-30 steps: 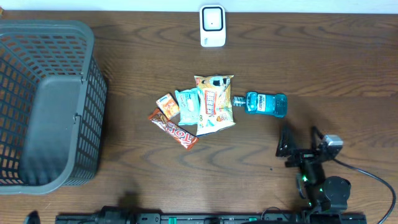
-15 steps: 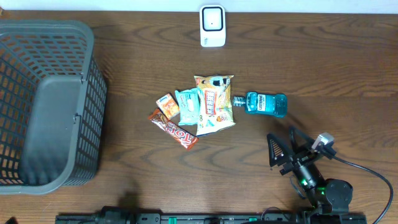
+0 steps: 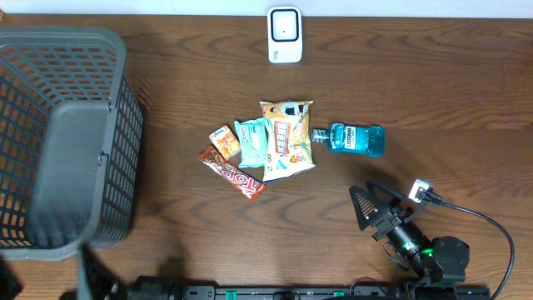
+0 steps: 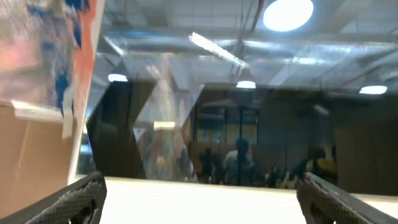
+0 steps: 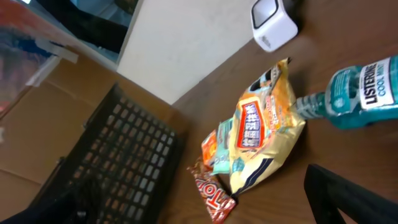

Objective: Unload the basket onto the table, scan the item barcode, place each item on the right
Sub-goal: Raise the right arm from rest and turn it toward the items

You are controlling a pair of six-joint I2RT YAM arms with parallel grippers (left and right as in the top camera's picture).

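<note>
The items lie in a cluster mid-table: a yellow snack bag (image 3: 287, 140), a teal packet (image 3: 251, 142), a small orange packet (image 3: 224, 142), a red bar (image 3: 231, 172) and a blue mouthwash bottle (image 3: 356, 138). The white scanner (image 3: 284, 33) stands at the far edge. My right gripper (image 3: 372, 198) is open, empty and hangs near the front right, below the bottle. Its wrist view shows the snack bag (image 5: 264, 130), red bar (image 5: 214, 199), bottle (image 5: 364, 90) and scanner (image 5: 273, 22). My left gripper (image 4: 200, 186) is open and empty, facing a wall and windows.
A large dark plastic basket (image 3: 62, 133) fills the left side of the table, and its mesh wall (image 5: 118, 162) also shows in the right wrist view. A blurred part of the left arm (image 3: 84, 273) shows at the bottom left edge.
The right gripper has swung left and turned toward the item cluster. The left arm has come into view at the bottom left, and its jaws have opened wider.
</note>
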